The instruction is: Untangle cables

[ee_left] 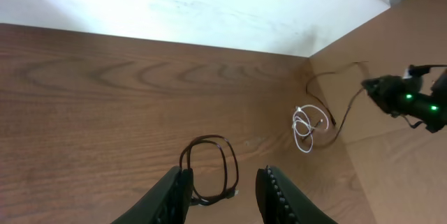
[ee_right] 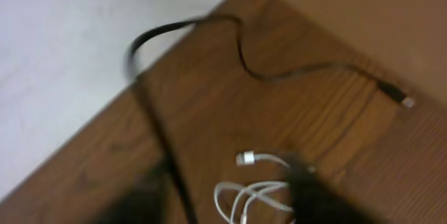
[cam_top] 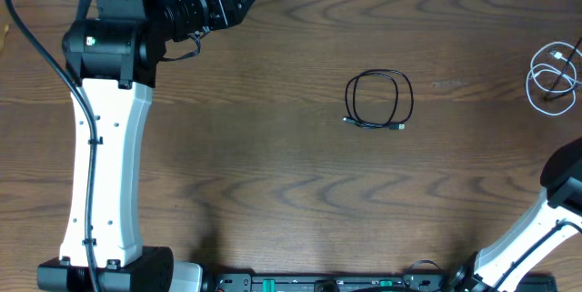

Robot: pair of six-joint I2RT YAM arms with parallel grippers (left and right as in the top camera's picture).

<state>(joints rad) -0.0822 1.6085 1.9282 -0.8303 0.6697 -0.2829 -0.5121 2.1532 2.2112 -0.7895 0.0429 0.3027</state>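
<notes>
Cables [ee_left: 304, 128]: where are they?
— Black coil [cam_top: 373, 125] lies mid-table [cam_top: 227, 192], a neat loop w/ both plugs at its lower edge. White cable [cam_top: 548, 77] is at the far right edge in loose loops, well apart from the coil.

Anything by the white one?
— Yes, a thin black cord [ee_right: 307, 70] runs just beside it. Its small plug [ee_right: 404, 100] lies on the wood. One stretch shows thick & blurred, close to the R wrist cam. Can't tell if the cord & white cable touch.

L jaws?
— Apart, nothing betw. them. The fingers [ee_left: 170, 197] hang over the table, and the coil shows on the wood beyond them in the L wrist view. From overhead the L arm [cam_top: 102, 146] reaches up the left side, its tip at the top edge, well away from the coil.

R jaws?
— R wrist view is smeared. Two dark finger shapes [ee_right: 318, 196] at the bottom seem apart, w/ the white cable's loops showing betw. them. No grip seen. The R arm [cam_top: 532, 228] comes in at the bottom-right corner overhead. In the L wrist view its head w/ green lights [ee_left: 408, 98] sits near the cord.
</notes>
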